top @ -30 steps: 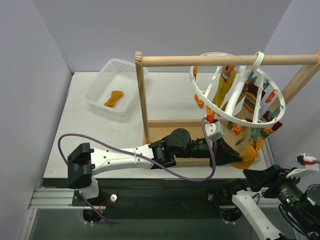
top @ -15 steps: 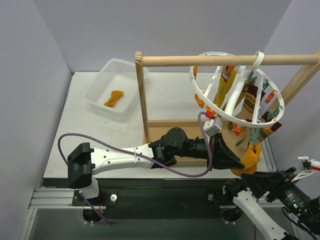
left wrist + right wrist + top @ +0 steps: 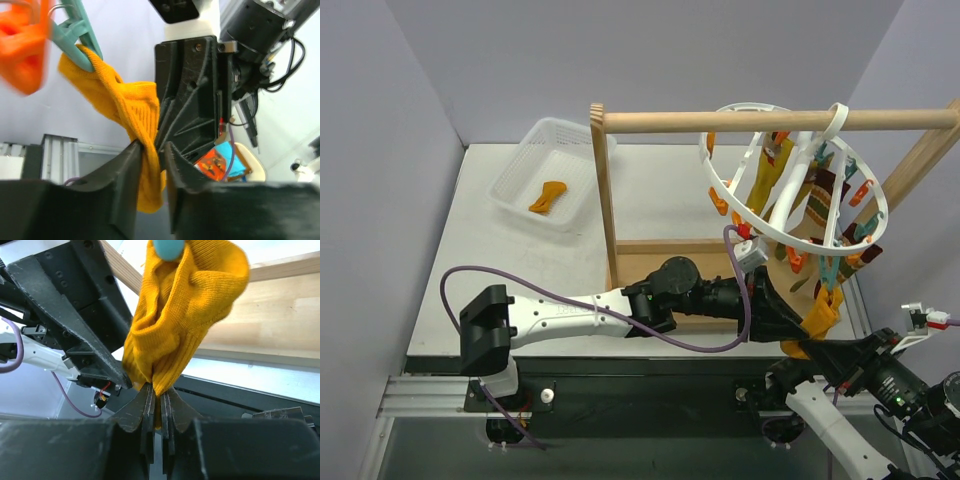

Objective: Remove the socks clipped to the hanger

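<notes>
Sock (image 3: 132, 107), mustard-orange, on a teal clip (image 3: 82, 30) of the hanger (image 3: 752, 107), tight in the right pincer, the left pincer (image 3: 152, 150) opening.

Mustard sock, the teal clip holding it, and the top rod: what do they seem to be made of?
Mustard sock: knitted fabric, matte. Ribbed stitches and soft folds show up close.
Teal clip: probably moulded plastic, smooth with a slight sheen.
Rod: wood, pale and unpainted, with faint grain. I cannot tell whether it is varnished.
</notes>
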Controlling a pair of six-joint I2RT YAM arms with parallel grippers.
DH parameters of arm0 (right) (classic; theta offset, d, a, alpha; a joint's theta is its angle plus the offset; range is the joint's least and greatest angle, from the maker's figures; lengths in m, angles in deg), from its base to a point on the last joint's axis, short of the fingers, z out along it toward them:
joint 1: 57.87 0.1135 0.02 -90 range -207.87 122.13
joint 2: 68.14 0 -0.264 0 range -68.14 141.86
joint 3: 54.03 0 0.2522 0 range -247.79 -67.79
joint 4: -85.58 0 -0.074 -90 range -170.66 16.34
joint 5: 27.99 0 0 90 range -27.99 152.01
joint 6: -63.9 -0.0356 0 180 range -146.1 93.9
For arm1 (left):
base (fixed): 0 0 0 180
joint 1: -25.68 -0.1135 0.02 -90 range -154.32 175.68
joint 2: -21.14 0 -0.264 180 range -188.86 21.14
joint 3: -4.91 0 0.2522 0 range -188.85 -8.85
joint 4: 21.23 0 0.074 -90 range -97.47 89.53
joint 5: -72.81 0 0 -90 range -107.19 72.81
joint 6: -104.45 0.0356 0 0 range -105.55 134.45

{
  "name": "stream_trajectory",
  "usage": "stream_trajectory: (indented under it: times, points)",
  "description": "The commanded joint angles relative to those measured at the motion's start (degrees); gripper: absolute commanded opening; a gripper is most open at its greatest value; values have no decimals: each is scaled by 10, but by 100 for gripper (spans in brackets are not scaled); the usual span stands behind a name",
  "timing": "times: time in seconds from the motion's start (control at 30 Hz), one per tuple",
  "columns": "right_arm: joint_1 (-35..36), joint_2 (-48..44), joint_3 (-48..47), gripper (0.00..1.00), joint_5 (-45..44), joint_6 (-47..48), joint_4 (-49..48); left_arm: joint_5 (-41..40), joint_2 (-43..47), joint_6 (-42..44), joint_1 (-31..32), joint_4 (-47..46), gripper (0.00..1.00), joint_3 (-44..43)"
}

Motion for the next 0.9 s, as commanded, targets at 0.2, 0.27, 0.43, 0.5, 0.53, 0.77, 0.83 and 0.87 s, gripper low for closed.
stream_trajectory:
  times: [0.2,0.27,0.43,0.5,0.53,0.77,0.83,0.87]
  points:
    - [4,-5,4,0,0,3,-25,-200,108,133,34,125,63,-1]
    - [3,-4,7,0,-1,4,-23,-238,112,139,37,157,63,-17]
    - [4,-3,10,0,-1,2,-21,-289,106,163,48,184,63,-52]
    - [4,-2,9,0,-1,2,-20,-305,82,173,48,214,63,-109]
    - [4,-1,9,0,0,1,-19,-311,72,171,48,254,64,-135]
    - [4,2,-5,0,-1,2,-12,-349,-4,149,53,366,64,-289]
    - [4,2,-6,0,-1,2,-11,-349,-13,145,53,367,62,-306]
    - [4,3,-6,0,-1,3,-11,-353,-16,140,53,390,61,-312]
